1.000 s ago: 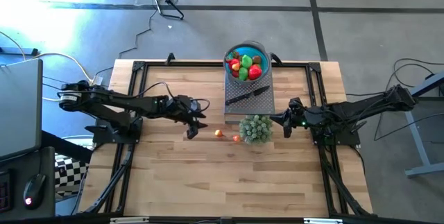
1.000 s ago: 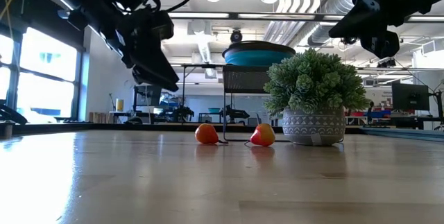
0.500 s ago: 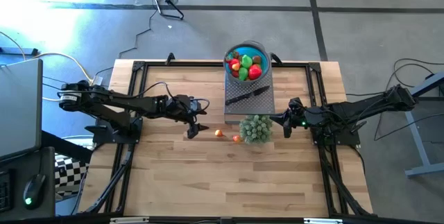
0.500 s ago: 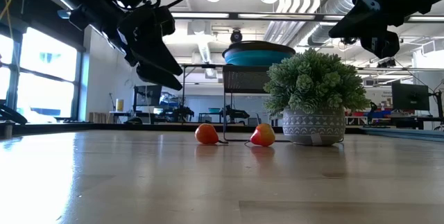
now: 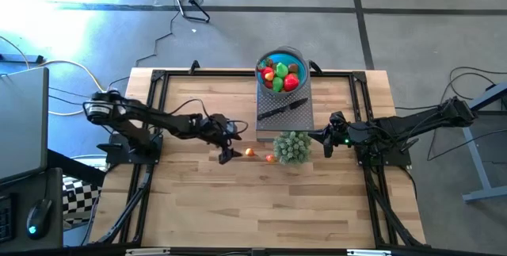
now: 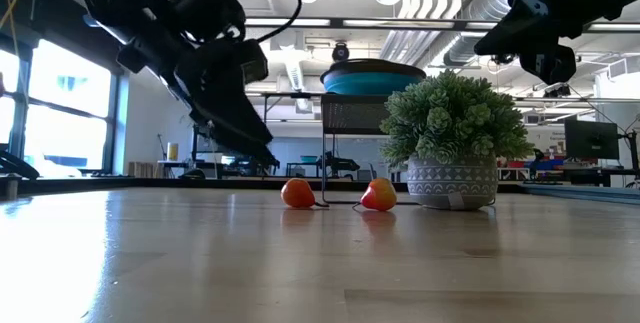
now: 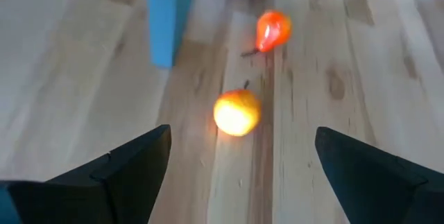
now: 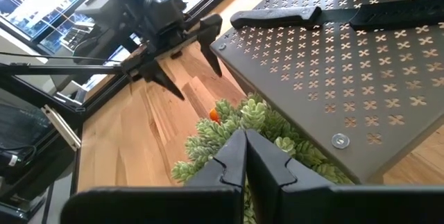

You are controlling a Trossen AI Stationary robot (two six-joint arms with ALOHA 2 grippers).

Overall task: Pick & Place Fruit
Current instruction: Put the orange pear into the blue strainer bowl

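The left pincer [image 5: 230,150] hung low over the desk [image 5: 198,200], fingers spread wide and empty, just beside the orange fruit [image 5: 249,152]. A red-orange fruit [image 5: 269,158] lay close by, against the potted plant [image 5: 292,147]. The right pincer [image 5: 326,144] waited shut and empty beyond the plant. To take the nearer fruit cleanly, the left arm should probably centre it between the fingers (it looks likely to roll), lower, then close gently before carrying it to the blue bowl [image 5: 281,72].
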